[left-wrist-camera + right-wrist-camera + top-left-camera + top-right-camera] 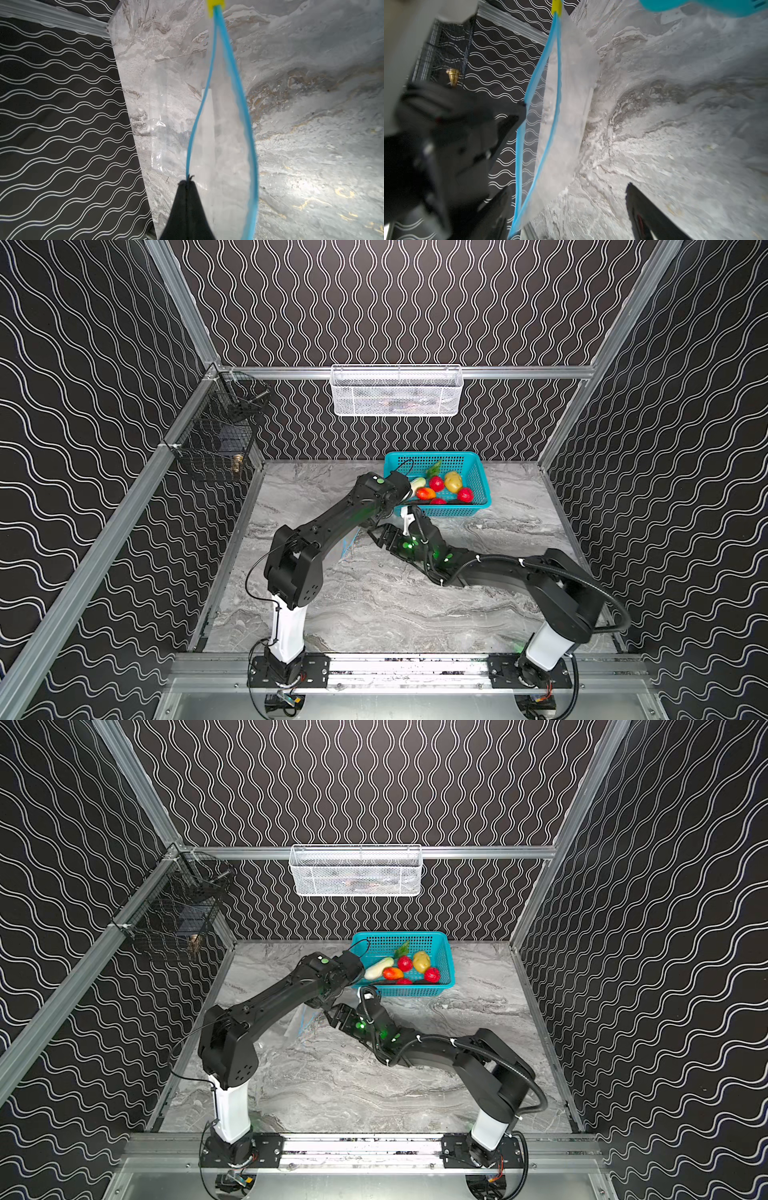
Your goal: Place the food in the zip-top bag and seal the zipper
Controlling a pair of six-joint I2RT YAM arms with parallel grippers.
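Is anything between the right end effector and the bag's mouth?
Nothing visible does. The open right end effector directly faces the mouth of the zip-top bag; the left end effector pinches one lip, off to the side.

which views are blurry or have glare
Right wrist view: the left gripper is blurred, the zip-top bag soft. Left wrist view: the zipper blurs near the lens, with glare on the table. Both top views are sharp.
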